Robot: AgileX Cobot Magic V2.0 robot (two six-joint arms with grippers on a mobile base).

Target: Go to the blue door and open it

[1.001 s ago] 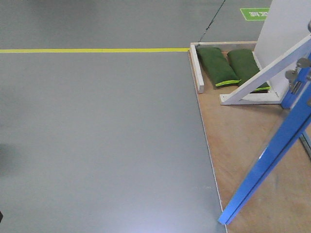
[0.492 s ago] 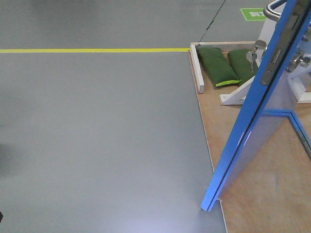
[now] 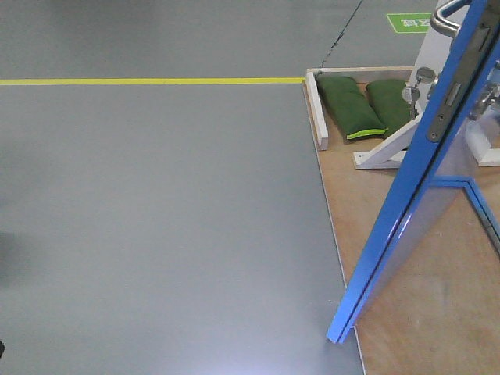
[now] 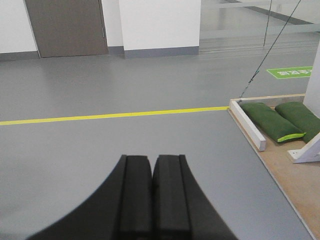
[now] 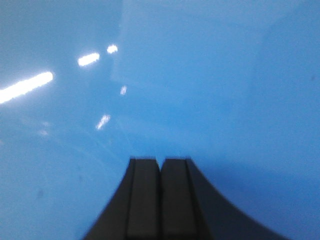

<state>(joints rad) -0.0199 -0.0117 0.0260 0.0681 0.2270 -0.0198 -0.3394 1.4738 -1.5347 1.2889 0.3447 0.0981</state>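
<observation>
Front view, left side: bare grey floor [image 3: 156, 219] with 1 yellow line [image 3: 156, 80] running across the far part.

Left wrist view: left gripper [image 4: 151, 161] has its 2 black pads pressed together with nothing between them, and it hangs over the grey floor. Far left there's a brown door [image 4: 65, 27] in the wall, with a white pillar [image 4: 160, 22] to its right.

Further right, a wooden platform [image 3: 445, 328] sits on the floor. At its far left corner is a white frame [image 3: 319, 109], and 2 green sandbags [image 3: 350, 105] lie side by side just inside it. A black cable [image 3: 344, 31] runs from that corner away to the far right. A green floor sign [image 3: 410, 22] lies beyond it.

Blue door [image 3: 394, 234] is at the right of the front view, on the platform. It stands angled out and edge-on to the camera, with its near bottom corner right at the platform's left edge. Up the edge there's a dark strip [image 3: 453, 82], a silver lever handle [image 3: 441, 17] at the top, and a round silver lock knob [image 3: 422, 78] on the left face.

Right wrist view: right gripper [image 5: 160, 162] is closed too – pads touching, holding nothing. The glossy blue panel fills the whole view with light glare on it, and the tips point straight at it from very close. Can't tell if they touch it.
</observation>
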